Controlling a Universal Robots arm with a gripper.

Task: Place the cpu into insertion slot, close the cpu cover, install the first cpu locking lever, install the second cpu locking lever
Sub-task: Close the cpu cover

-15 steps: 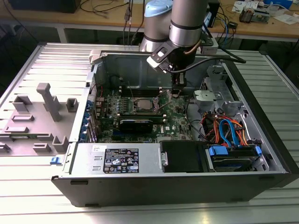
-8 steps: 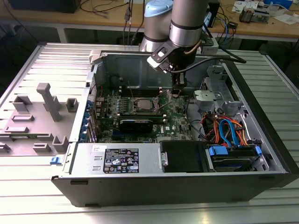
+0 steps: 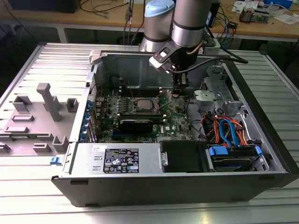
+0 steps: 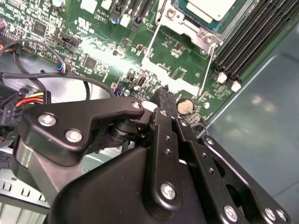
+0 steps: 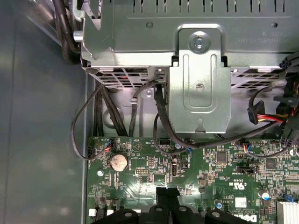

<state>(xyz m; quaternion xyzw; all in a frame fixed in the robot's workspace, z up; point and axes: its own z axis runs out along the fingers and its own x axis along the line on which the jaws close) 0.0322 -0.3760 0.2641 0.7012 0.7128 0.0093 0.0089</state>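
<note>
The insertion slot (image 3: 142, 104) sits amid the green board inside the open computer case. In the second wrist view the silvery cpu (image 4: 208, 7) lies in the slot, and the cpu cover (image 4: 187, 25) is open, swung up off it toward my gripper. Two thin wire locking levers (image 4: 205, 70) (image 4: 150, 44) stick out from the socket over the board, unlatched. My gripper (image 3: 180, 88) hangs just above the board on the exterior view's right of the slot. Its black fingertips (image 4: 161, 92) (image 5: 167, 191) are shut with nothing between them, close to the free end of the open cpu cover.
A round coin battery (image 4: 185, 106) (image 5: 118, 162) sits beside the fingertips. Long black memory slots (image 4: 252, 42) run next to the socket. A metal drive cage (image 5: 198, 88) with cables (image 5: 84, 126) stands nearby. A black card (image 3: 135, 123), a power supply (image 3: 117, 158) and a grey fixture tray (image 3: 42, 116) also show.
</note>
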